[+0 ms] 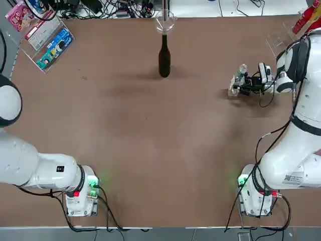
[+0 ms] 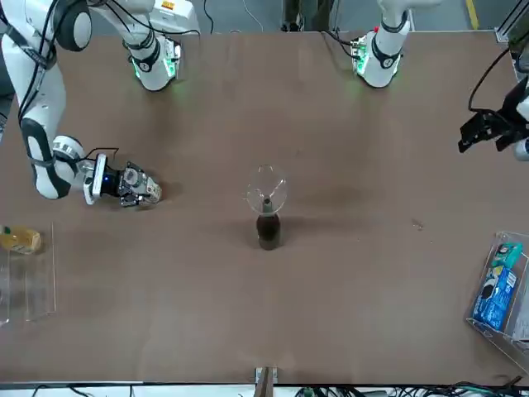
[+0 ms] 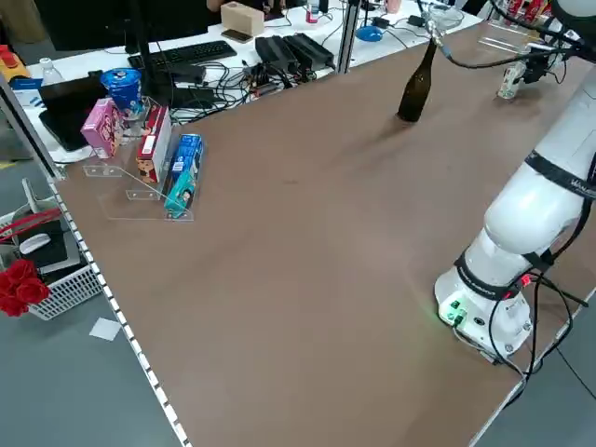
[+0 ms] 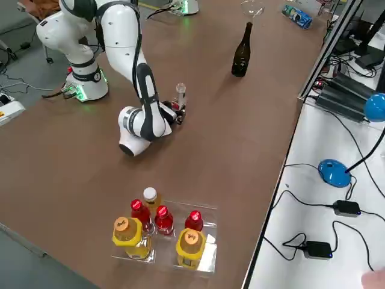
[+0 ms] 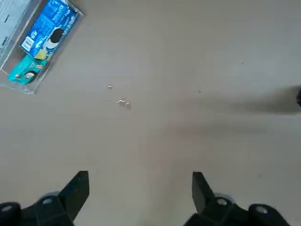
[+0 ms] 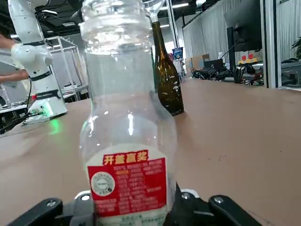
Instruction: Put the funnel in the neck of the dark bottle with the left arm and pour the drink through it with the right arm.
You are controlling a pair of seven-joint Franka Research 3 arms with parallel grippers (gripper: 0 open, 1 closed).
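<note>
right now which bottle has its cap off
The small clear plastic bottle in the right hand: its threaded mouth is bare. The bottles in the tray all wear caps; the dark bottle carries the funnel.

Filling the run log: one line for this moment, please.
clear cone funnel: in tall dark glass bottle | right gripper: around small clear plastic bottle | left gripper: open, withdrawn

Brown table (image 1: 150, 150) with dark bottle (image 1: 164, 56), drink (image 1: 239, 78)
</note>
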